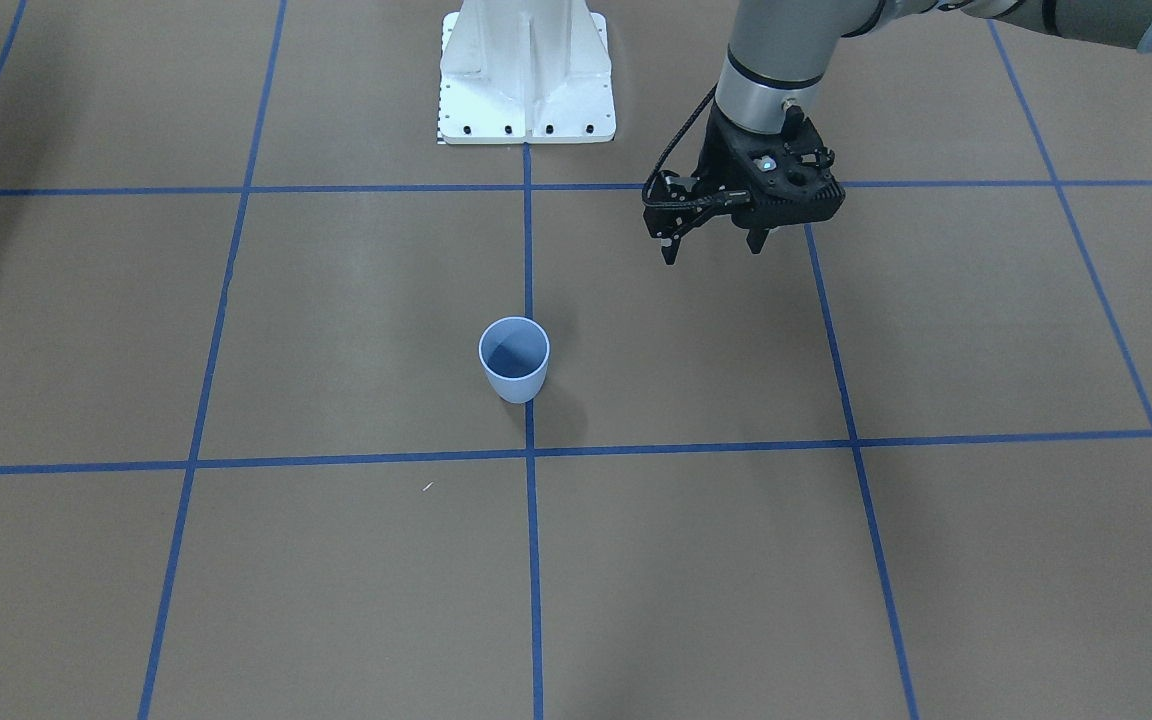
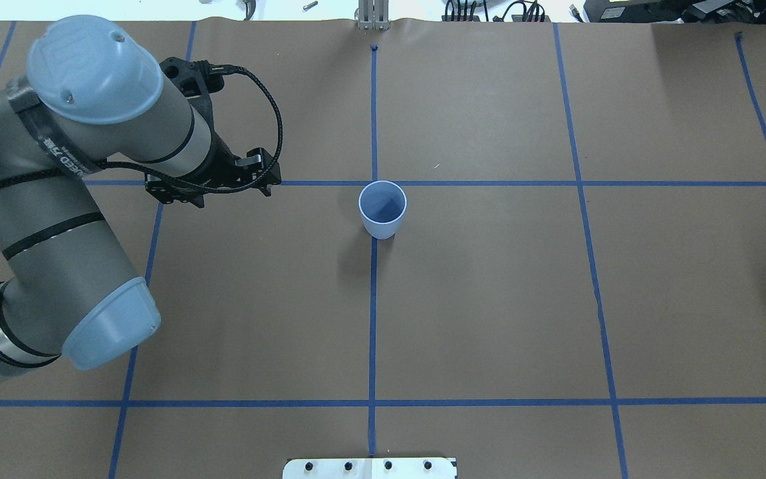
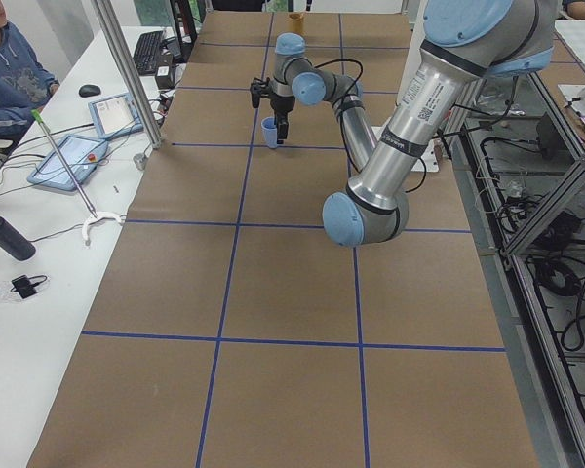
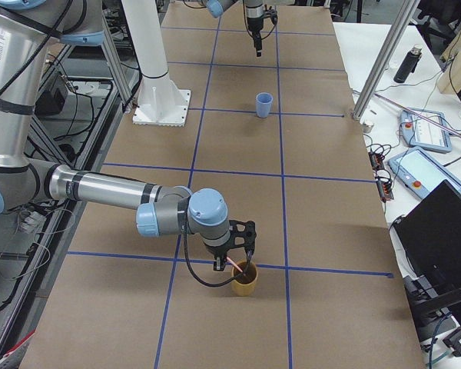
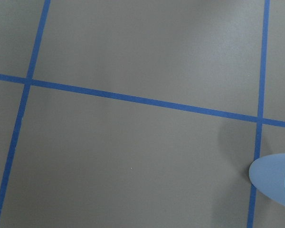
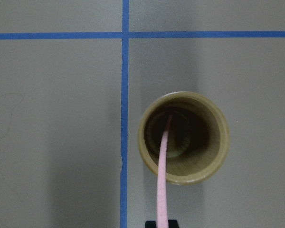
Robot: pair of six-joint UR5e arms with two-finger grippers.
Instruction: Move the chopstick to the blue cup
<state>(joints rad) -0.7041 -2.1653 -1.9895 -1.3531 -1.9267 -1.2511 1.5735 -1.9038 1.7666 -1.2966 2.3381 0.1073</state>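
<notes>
Closest to the overhead lens, the left arm [image 2: 57, 219] bends at its elbow and reaches forward over the brown table [image 2: 489, 299]. The right arm [image 4: 100, 188] stretches low toward the table's right end, wrist turned down. The left gripper [image 1: 714, 248] hovers with its fingers pointing down and parted, holding nothing. It is well apart from the blue cup [image 2: 382, 209], which stands upright on a blue tape line [image 2: 489, 183] with open paper all round. The right gripper [image 4: 234, 257] hangs just over a mustard cup [image 6: 222, 137]; whether its jaws are clenched I cannot tell. The chopstick [image 6: 162, 180] leans inside that mustard cup, its upper end rising toward those jaws.
</notes>
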